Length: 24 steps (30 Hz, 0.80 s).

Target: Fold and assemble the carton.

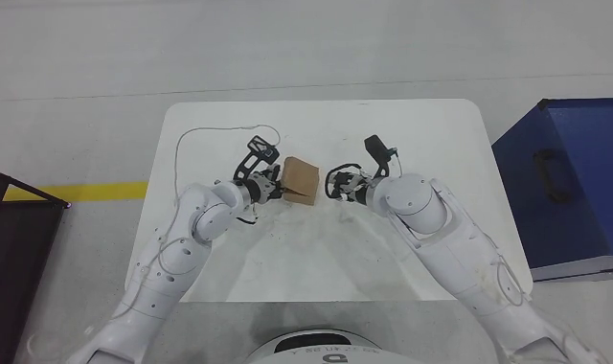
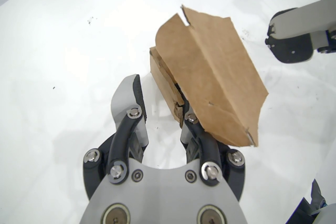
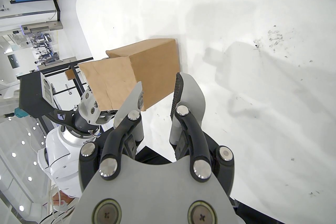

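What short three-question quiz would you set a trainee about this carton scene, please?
1. True or false: the carton on the table is fully closed.
2. Where does the carton sit? A) between the left gripper and the right gripper; B) on the floor; C) at the table's near edge.
3. Fill in: both grippers' jaws stand ____.
Key: 1 false, a flap stands open; 2 A; 3 open.
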{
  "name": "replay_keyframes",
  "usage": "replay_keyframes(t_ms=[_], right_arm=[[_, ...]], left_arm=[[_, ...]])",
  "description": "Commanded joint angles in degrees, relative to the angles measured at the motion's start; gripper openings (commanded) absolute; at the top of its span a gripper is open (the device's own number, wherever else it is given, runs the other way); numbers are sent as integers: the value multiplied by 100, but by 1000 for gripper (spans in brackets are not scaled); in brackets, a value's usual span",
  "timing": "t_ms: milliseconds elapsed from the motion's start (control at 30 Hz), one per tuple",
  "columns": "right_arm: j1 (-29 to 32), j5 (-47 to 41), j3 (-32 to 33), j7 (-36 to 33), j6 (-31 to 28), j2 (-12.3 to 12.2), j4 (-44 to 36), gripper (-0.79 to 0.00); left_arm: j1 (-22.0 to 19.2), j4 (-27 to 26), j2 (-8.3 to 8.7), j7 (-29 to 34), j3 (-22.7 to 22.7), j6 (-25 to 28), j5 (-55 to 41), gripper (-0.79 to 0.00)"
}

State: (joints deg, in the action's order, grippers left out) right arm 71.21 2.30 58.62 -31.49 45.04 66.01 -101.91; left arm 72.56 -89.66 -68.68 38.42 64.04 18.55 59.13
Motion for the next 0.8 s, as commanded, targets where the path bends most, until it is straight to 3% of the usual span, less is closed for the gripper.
replay_keyframes(t_ms=[0,267,400,767], right_arm=[[10,-6,7,2,-4,-1,-8,-493],[24,-10,12,2,-12,-3,-20,-496],[26,-20,15,27,-24,0,-36,-499],[31,-34,31,83,-26,5,-83,-502]], left_arm=[[3,-8,3,22,-1,10,-28,-459],[1,-3,17,130,22,88,-273,-557],[10,-12,27,161,30,114,-337,-785],[56,-112,55,244,151,232,-969,-785]])
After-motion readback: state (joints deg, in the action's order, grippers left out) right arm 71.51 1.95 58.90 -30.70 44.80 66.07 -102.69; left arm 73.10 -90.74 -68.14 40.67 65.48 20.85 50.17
